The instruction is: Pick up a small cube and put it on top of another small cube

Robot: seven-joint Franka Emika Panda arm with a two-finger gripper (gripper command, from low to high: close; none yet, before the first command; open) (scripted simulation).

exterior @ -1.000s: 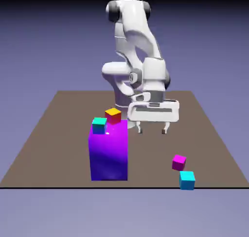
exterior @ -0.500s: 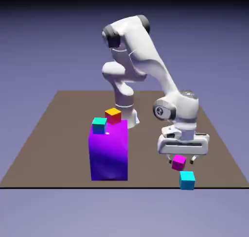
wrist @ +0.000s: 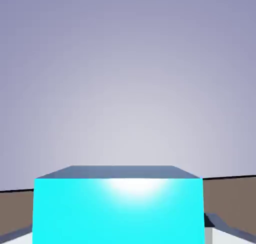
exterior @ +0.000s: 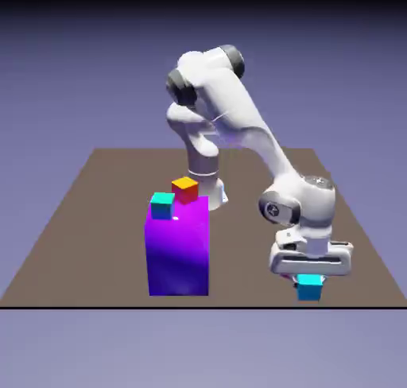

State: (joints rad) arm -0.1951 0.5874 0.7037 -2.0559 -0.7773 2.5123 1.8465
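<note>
Arm bent low toward the near edge of the table [exterior: 71, 243], close to the corner on the exterior view's right. Gripper [exterior: 309, 277] sits down over the small cube [exterior: 309, 287], jaws drawn nearly together with the bright cyan block between them; in the hand view the small cube [wrist: 119, 210] fills the lower part of the picture and hides the fingertips. Looks like a grip just taken, cube slightly off the table, lift just begun. The magenta cube cannot be made out; the hand body probably covers it, so it may lie just behind the gripper. Tall purple block [exterior: 177, 247] stands well apart toward the middle of the table, carrying a teal-topped cube [exterior: 162, 205] and a red cube with orange top [exterior: 185, 189] side by side. Risks, as judged: the cube lies very near the table edge, so a slip on lifting could send it off the table; a hidden neighbour could be nudged by the hand as it rises; a shallow or off-centre hold would let the cube twist, spoiling a square placement on the next cube.
</note>
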